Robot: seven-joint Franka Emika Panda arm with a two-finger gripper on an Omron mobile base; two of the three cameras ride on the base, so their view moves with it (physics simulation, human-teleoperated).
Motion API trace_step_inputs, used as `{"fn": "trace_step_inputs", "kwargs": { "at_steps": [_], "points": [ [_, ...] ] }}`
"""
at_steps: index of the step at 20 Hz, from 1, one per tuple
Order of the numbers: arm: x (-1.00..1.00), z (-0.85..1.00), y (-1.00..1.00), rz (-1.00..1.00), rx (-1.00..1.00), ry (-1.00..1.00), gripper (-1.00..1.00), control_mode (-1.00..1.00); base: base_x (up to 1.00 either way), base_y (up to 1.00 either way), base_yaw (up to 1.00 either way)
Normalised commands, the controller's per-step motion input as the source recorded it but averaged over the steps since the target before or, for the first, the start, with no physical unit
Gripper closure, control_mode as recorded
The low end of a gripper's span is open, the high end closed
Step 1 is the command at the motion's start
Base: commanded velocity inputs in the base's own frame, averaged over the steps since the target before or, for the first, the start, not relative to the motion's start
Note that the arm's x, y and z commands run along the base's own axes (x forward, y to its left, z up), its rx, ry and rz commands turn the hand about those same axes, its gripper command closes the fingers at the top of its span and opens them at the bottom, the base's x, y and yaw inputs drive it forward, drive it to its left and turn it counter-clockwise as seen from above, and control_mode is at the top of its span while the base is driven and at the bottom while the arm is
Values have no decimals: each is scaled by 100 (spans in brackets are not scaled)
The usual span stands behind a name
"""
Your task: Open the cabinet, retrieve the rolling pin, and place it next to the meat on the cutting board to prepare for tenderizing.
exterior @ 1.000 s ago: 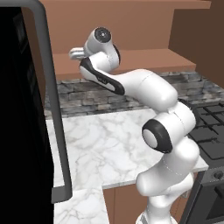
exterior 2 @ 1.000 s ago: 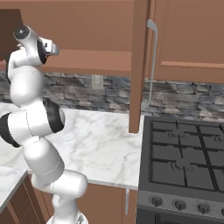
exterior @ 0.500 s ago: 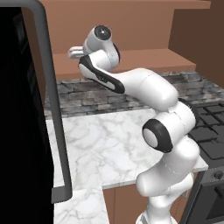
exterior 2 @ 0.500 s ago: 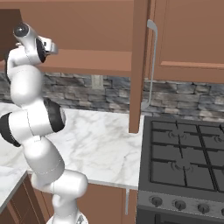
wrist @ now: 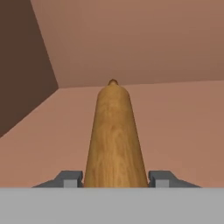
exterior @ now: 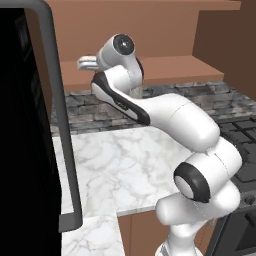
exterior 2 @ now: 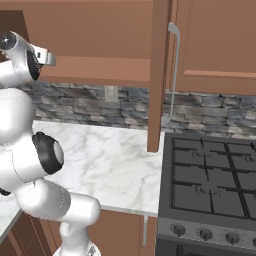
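— Rolling pin (wrist: 114,135): a smooth, light-tan wooden cylinder with visible grain, tapering to a small knob at its far end. It is held above the flat brown floor of the open cabinet (wrist: 175,122), running straight away from the hand camera.

— And the gripper (wrist: 114,178)?

— Its two grey fingertips (wrist: 70,178) sit one on each side of the pin's near end, right against the wood. The jaws look closed on the pin; a second ago they stood wider, and for the last half second they have held the same width.

— What do the base views show?

— The white arm reaches up, its hand (exterior: 90,62) inside the cabinet at shelf height. The cabinet door (exterior 2: 159,75) stands swung out, a flat brown slab seen edge-on, with a slim silver bar handle (exterior 2: 173,75) on it. Below lie a white marble counter (exterior 2: 115,160) with grey veins, a rough grey stone backsplash (exterior 2: 80,102), and a black stove (exterior 2: 210,175) with grates.

— Has the arm moved?

— Yes; its pose differs from the earlier frames. The camera has not shifted.
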Motion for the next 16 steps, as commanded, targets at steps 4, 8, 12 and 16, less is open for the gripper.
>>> {"fn": "trace_step_inputs", "kwargs": {
  "at_steps": [4,8,12,16],
  "points": [
    [-70,21,-4,-4,6,-6,100,-100,0,0,0],
    [-59,39,-17,-9,4,-2,100,-100,0,0,0],
    [-62,41,-27,-9,4,0,100,-100,0,0,0],
    [-52,41,-29,-6,4,0,100,-100,0,0,0]
  ]
}}
